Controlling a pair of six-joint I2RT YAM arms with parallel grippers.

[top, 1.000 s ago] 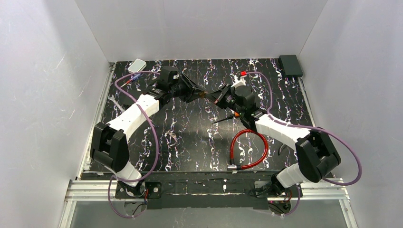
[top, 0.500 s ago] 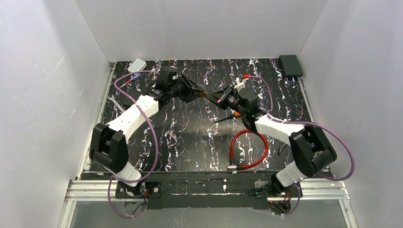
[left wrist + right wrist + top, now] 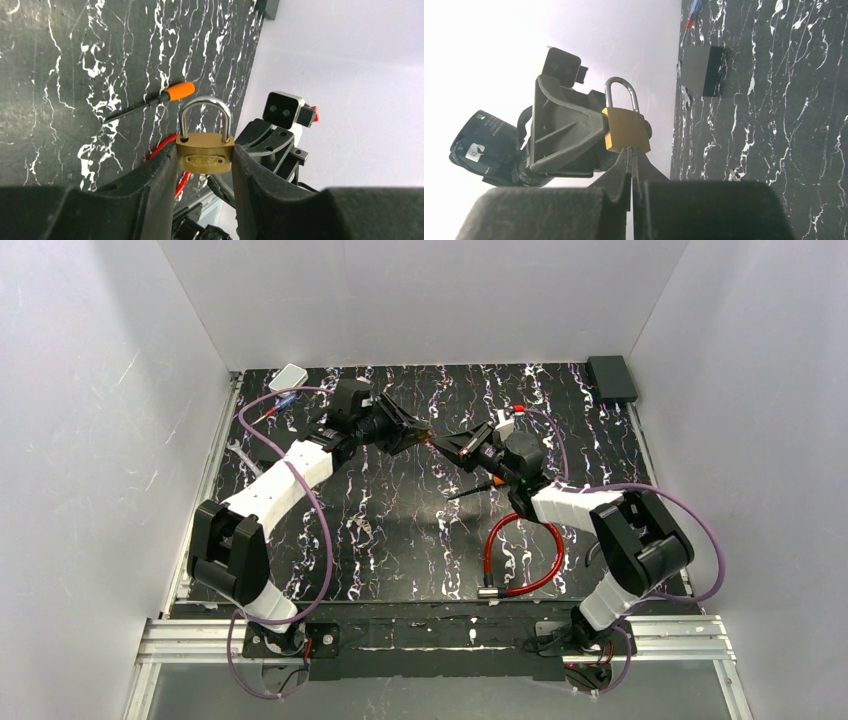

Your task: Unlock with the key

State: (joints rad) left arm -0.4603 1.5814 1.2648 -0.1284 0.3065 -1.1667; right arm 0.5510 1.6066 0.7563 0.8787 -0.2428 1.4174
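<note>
My left gripper (image 3: 205, 156) is shut on a small brass padlock (image 3: 205, 150) and holds it above the table, shackle closed. My right gripper (image 3: 630, 152) is shut, its tips touching the padlock's bottom (image 3: 625, 129). A thin silvery key (image 3: 204, 178) shows just under the padlock body, between the right fingertips. In the top view the two grippers meet at mid-table, left (image 3: 415, 432) and right (image 3: 447, 441). An orange-headed item with a long thin black tail (image 3: 180, 91) lies loose on the table (image 3: 478, 484), and neither gripper touches it.
A red cable loop (image 3: 525, 555) lies in front of the right arm. A white box (image 3: 289, 377) sits at the back left and a black box (image 3: 611, 377) at the back right. A silver wrench (image 3: 237, 448) lies by the left edge.
The right arm's elbow has drawn in and its wrist has turned, while its tips stay at the padlock's bottom. The left arm has barely moved.
</note>
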